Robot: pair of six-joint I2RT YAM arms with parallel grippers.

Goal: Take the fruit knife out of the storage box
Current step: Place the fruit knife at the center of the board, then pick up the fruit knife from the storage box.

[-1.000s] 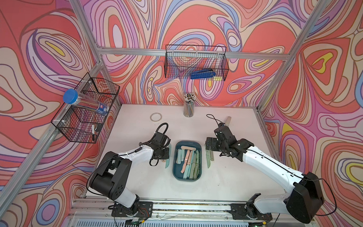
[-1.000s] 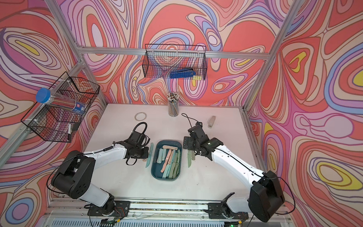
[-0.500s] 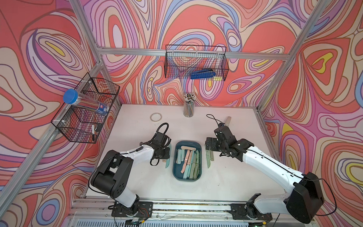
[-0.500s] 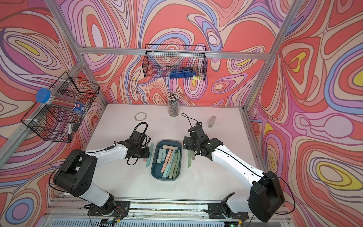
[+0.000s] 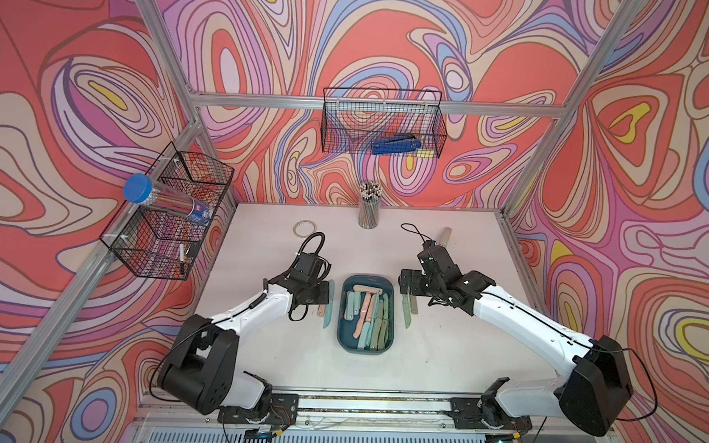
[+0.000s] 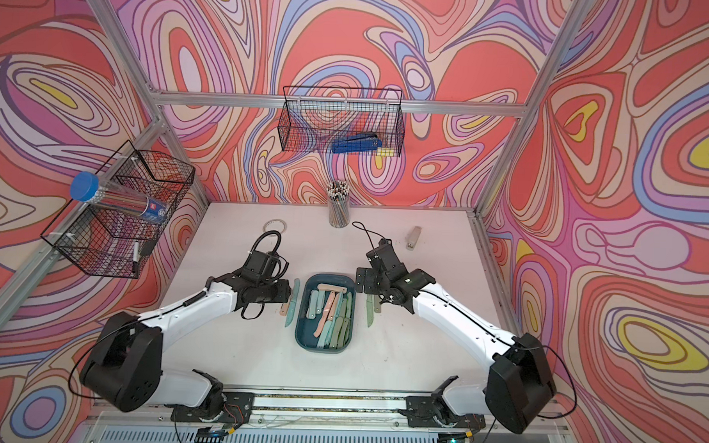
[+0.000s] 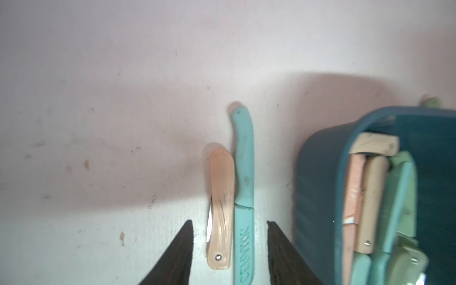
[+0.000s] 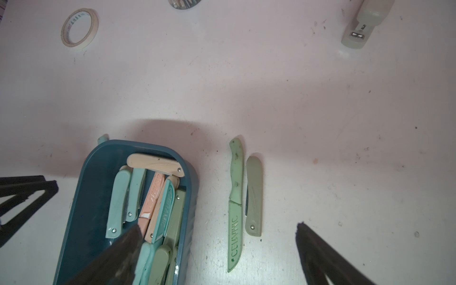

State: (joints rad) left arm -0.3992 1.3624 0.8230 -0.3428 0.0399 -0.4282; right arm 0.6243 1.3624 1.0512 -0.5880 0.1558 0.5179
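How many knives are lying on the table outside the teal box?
4. Left of the storage box: a peach folding knife and a teal sheathed knife. Right of it: a green sheathed knife and a grey-green folding knife. None appears hidden.

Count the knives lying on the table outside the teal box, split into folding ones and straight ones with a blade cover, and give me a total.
Folding knives: 2 (peach folding knife, grey-green folding knife)
Straight covered knives: 2 (teal covered knife, light green covered knife)
Total: 4
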